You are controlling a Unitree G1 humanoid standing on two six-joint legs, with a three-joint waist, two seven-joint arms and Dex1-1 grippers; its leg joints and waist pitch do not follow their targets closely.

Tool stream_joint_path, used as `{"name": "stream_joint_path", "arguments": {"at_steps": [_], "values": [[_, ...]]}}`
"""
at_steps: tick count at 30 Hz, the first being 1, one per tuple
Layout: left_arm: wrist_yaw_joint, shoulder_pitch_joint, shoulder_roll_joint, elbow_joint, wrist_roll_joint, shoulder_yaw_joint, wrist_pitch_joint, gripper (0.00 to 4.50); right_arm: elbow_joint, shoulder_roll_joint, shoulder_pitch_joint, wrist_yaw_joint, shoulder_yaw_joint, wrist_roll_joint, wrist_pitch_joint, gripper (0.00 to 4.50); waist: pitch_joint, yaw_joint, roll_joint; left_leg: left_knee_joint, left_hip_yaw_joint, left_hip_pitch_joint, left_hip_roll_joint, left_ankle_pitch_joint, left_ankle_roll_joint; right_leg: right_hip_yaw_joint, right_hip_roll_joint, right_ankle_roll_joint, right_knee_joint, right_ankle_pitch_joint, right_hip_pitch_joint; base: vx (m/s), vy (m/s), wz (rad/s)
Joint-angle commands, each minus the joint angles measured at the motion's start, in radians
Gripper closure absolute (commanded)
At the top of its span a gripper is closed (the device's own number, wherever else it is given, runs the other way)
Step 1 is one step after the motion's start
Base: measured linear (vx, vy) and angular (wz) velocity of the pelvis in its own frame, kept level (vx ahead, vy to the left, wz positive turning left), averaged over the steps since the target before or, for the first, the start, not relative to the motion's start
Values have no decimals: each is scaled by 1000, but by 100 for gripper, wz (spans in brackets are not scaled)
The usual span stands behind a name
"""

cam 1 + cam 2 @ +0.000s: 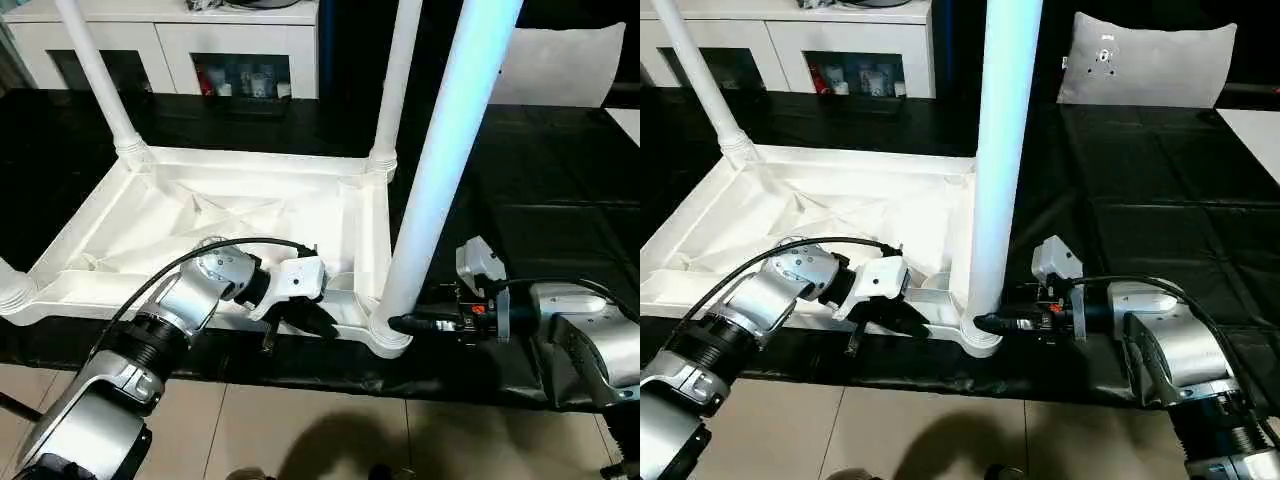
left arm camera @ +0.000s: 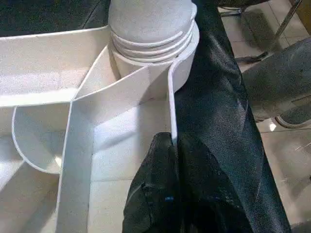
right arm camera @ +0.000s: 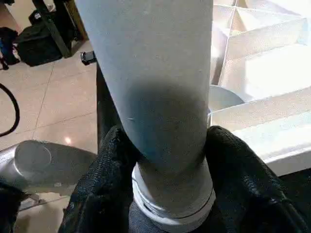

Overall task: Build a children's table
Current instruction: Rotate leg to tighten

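The white children's table top [image 1: 200, 215] lies upside down on the black work table, ribbed underside up. Legs stand in its far sockets: one far left [image 1: 95, 70], one far right [image 1: 395, 80]. A third leg [image 1: 440, 170] rises from the near right corner socket [image 1: 388, 338]. My right gripper [image 1: 400, 323] is shut on this leg just above the socket, its black fingers [image 3: 97, 184] on both sides of the tube [image 3: 155, 73]. My left gripper [image 1: 300, 320] is shut on the top's near rim [image 2: 171, 107], next to that socket [image 2: 150, 43].
The table top reaches the black work table's front edge [image 1: 300, 365], with tiled floor [image 1: 300, 430] below. A white cabinet [image 1: 170, 45] stands behind, and a grey cushion [image 1: 1145, 65] lies at the far right. A dark bag [image 3: 39, 43] sits on the floor.
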Motion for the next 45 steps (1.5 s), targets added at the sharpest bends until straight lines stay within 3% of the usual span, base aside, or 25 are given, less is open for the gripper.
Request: {"name": "stream_joint_path", "arguments": {"at_steps": [1, 6, 9, 12, 13, 17, 19, 21, 22, 23, 28, 31, 36, 38, 40, 42, 45], "values": [[-27, -1, -2, -14, -3, -13, -18, 450, 9, -1, 3, 18, 6, 15, 7, 260, -67, -3, -21, -66, 3, -9, 34, -53, 119, 59, -63, -97, -64, -375, 76, 0, 0, 0], [44, -5, -51, -20, -29, 25, 68, 450, -21, 51, 16, -68, -30, 50, 68, 261, -64, -3, -21, -67, 4, -9, 31, -67, 109, 56, -63, -86, -72, -409, 77, 0, 0, 0], [142, -17, -101, -25, -27, 50, 157, 450, -16, 140, -2, -260, -66, 24, 112, 261, -60, -11, -17, -68, 5, -4, 26, -91, 81, 52, -59, -64, -83, -466, 72, 0, 0, 0], [234, -30, -154, -26, -30, 78, 232, 450, -6, 212, -23, -403, -90, 3, 140, 261, -59, -29, -20, -67, 3, -7, 15, -118, 56, 38, -56, -16, -99, -535, 74, 0, 0, 0], [295, -40, -189, -20, -25, 93, 279, 450, -6, 256, -36, -496, -94, -31, 162, 261, -59, -47, -20, -68, -1, -16, 15, -116, 57, 35, -54, -10, -97, -524, 80, 0, 0, 0], [430, -64, -252, 11, -9, 125, 338, 450, -3, 343, -57, -679, -114, -86, 232, 261, -64, -69, -20, -63, -2, -19, 10, -92, 62, 36, -51, -23, -95, -477, 78, 0, 0, 0], [526, -76, -299, 29, -6, 156, 365, 450, 14, 436, -78, -843, -161, -99, 261, 261, -66, -78, -21, -62, 0, -18, 8, -82, 86, 39, -53, -34, -94, -460, 78, 0, 0, 0], [560, -79, -318, 32, -3, 165, 370, 450, 21, 472, -83, -898, -177, -103, 250, 261, -71, -80, -18, -62, -2, -20, 12, -59, 90, 40, -55, -52, -87, -422, 79, 0, 0, 0], [573, -79, -330, 28, -5, 169, 373, 450, 25, 479, -81, -896, -165, -109, 211, 226, -73, -78, -23, -63, -1, -19, 13, -47, 100, 42, -54, -60, -83, -390, 79, 0, 0, 0], [573, -77, -335, 22, -5, 167, 373, 450, 28, 478, -79, -889, -153, -117, 173, 191, -72, -76, -21, -63, -1, -18, 15, -44, 106, 44, -56, -66, -81, -379, 79, 0, 0, 0], [535, -60, -323, -11, 1, 146, 356, 450, 9, 463, -60, -835, -149, -119, 130, 165, -77, -70, -18, -59, -6, -21, 24, 35, 161, 52, -60, -135, -55, -235, 83, 0, 0, 0], [507, -50, -296, -15, 6, 134, 330, 450, -2, 420, -43, -773, -140, -120, 110, 143, -75, -66, -18, -59, -4, -20, 24, 19, 174, 54, -61, -142, -57, -245, 85, 0, 0, 0], [389, -28, -226, -27, 6, 103, 237, 450, 19, 318, -32, -651, -158, -101, 48, 97, -69, -59, -16, -61, 1, -16, 22, -30, 153, 54, -60, -119, -69, -323, 82, 0, 0, 0], [322, -15, -195, -38, 2, 84, 199, 450, 24, 266, -23, -572, -147, -102, 12, 74, -68, -49, -14, -64, 1, -12, 26, -48, 138, 55, -62, -106, -72, -358, 79, 0, 0, 0], [263, -5, -166, -44, -1, 66, 167, 450, 21, 211, -11, -486, -130, -101, -14, 57, -67, -40, -14, -65, 2, -5, 32, -67, 133, 58, -62, -105, -72, -361, 74, 0, 0, 0], [224, 0, -147, -46, -4, 54, 148, 450, 18, 176, -3, -428, -121, -94, -20, 43, -67, -29, -13, -66, 2, -4, 34, -76, 131, 59, -63, -110, -69, -352, 76, 0, 0, 0], [156, 5, -118, -50, -10, 35, 128, 450, 19, 120, 4, -326, -104, -76, -30, 31, -68, -25, -15, -67, 0, -7, 34, -71, 131, 60, -64, -119, -64, -333, 79, 0, 0, 0]]}}
